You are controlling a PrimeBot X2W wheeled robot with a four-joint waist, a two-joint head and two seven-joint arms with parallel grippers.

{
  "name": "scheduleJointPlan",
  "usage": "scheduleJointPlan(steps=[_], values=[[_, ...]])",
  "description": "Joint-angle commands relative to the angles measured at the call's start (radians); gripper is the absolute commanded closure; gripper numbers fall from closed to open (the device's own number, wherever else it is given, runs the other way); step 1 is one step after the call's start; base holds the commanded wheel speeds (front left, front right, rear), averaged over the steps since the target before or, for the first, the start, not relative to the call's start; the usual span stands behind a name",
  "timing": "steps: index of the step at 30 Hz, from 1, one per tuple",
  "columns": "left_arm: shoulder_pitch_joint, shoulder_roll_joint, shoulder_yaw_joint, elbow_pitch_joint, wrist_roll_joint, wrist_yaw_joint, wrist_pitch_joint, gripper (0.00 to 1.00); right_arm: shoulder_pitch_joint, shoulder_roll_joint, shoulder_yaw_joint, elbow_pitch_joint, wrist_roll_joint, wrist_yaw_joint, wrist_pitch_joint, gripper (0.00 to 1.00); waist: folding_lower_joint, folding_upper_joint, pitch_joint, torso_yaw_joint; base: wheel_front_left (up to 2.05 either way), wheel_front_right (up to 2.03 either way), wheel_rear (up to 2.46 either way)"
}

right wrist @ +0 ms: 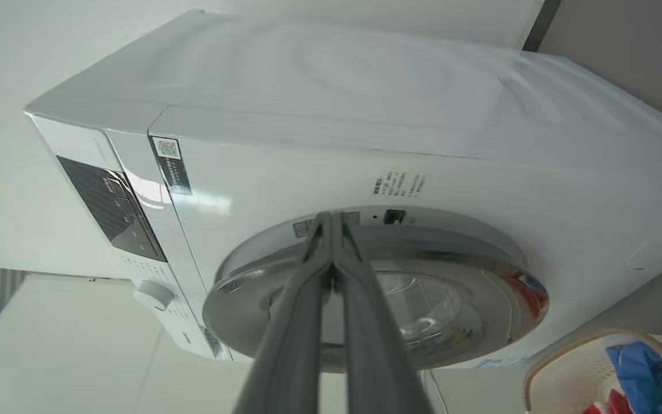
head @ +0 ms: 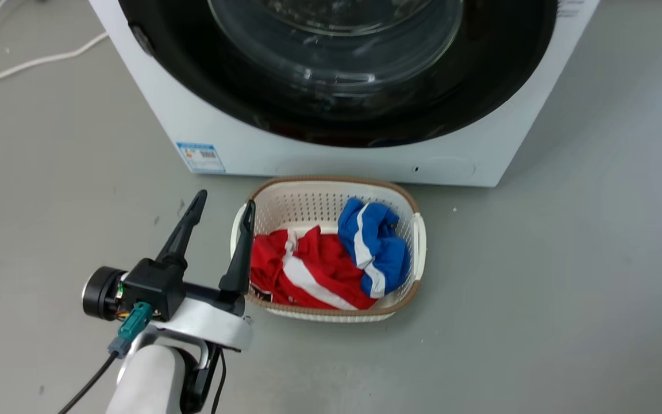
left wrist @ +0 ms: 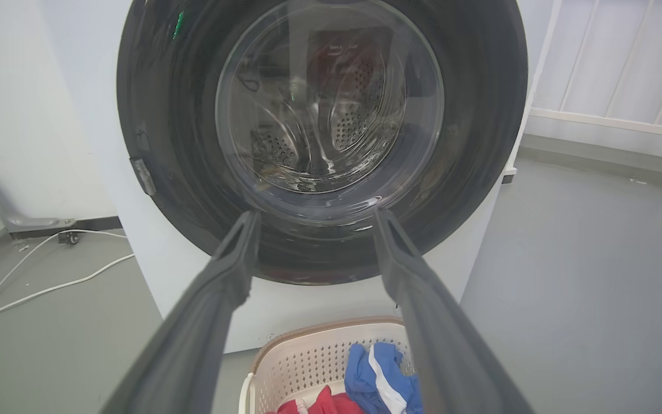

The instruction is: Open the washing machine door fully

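Note:
The white washing machine (head: pixel 337 155) stands at the top of the head view. Its round glossy black washing machine door (head: pixel 480 86) stands slightly ajar, glass bowl at centre. My left gripper (head: pixel 223 202) is open and empty, low at the left, beside a laundry basket and well short of the machine. In the left wrist view the left gripper (left wrist: pixel 315 216) points at the lower part of the door (left wrist: pixel 176 144). In the right wrist view my right gripper (right wrist: pixel 331 217) is shut, its tips at the rim of the door (right wrist: pixel 451 253); I cannot tell whether they touch it.
A white basket (head: pixel 331 181) with a woven brown rim sits on the grey floor right before the machine, holding red clothing (head: pixel 308 270) and blue clothing (head: pixel 374 241). A white cable (head: pixel 32 60) runs across the floor at the far left. A control panel (right wrist: pixel 112 207) and knob (right wrist: pixel 153 294) are on the machine.

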Motion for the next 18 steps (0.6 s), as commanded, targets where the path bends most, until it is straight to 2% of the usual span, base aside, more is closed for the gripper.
scheduleJointPlan(steps=[1,8,18], values=[[-0.017,0.005,0.001,-0.008,0.001,-0.002,-0.003,0.00,-0.033,-0.011,0.023,0.017,-0.009,0.000,0.020,1.00,-0.0002,0.0000,0.041,0.023,0.00,0.00,0.00],[-0.058,0.003,-0.003,-0.054,0.006,-0.007,-0.003,0.00,-0.303,-0.059,0.203,0.149,-0.069,0.000,0.124,1.00,-0.0002,0.0000,0.140,0.050,0.00,0.00,0.00],[-0.121,-0.017,-0.021,-0.110,0.014,-0.008,-0.003,0.00,-0.616,-0.019,0.377,0.300,-0.163,0.000,0.259,1.00,-0.0002,0.0000,0.256,0.087,0.00,0.00,0.00]])
